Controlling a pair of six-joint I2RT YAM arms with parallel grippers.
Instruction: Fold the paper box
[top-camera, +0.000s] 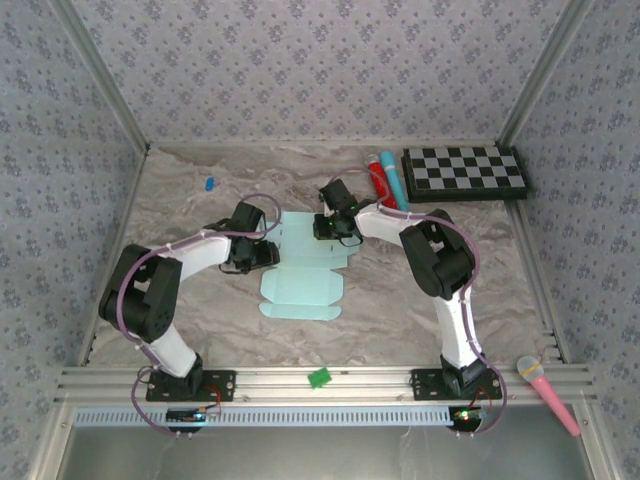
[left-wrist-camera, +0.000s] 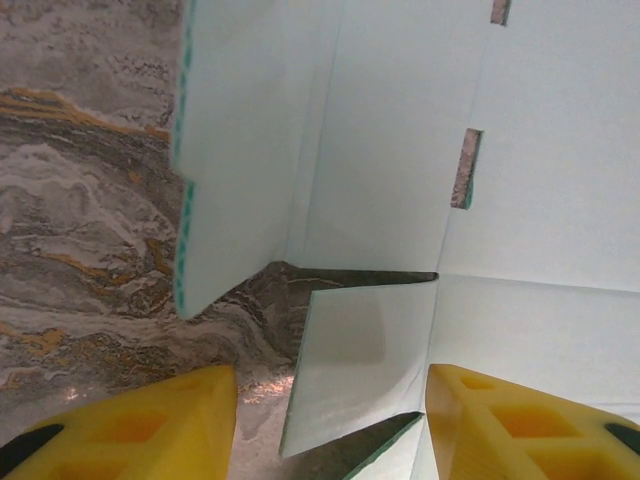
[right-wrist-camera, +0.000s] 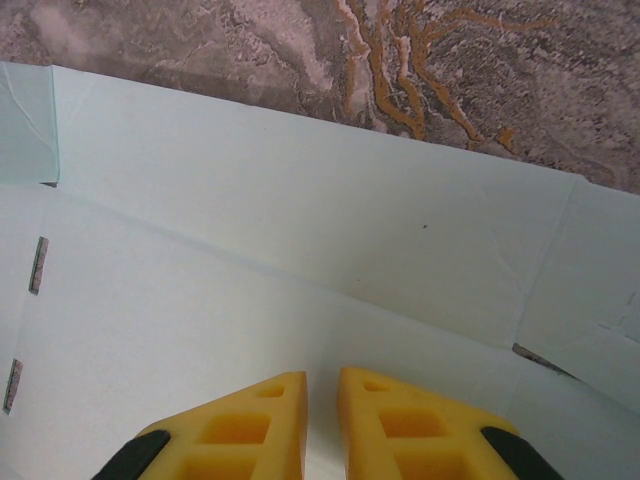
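The paper box (top-camera: 303, 275) lies as a flat pale aqua die-cut sheet in the middle of the marble table. My left gripper (top-camera: 262, 252) is at the sheet's left edge. In the left wrist view this gripper (left-wrist-camera: 330, 372) is open, with a small raised flap (left-wrist-camera: 360, 340) standing between its yellow fingers (left-wrist-camera: 180, 420). A long side panel (left-wrist-camera: 230, 150) is tilted up beside it. My right gripper (top-camera: 335, 228) sits on the sheet's far right part. Seen from its wrist, the right gripper (right-wrist-camera: 322, 375) has its tips almost together on the flat card (right-wrist-camera: 300, 230), holding nothing.
A checkerboard (top-camera: 465, 172) lies at the back right, with a red tube (top-camera: 379, 180) and a blue tube (top-camera: 394, 182) beside it. A tiny bright-blue piece (top-camera: 210, 184) rests at the back left. A green bit (top-camera: 320, 377) and a pink microphone (top-camera: 547, 393) lie on the front rail.
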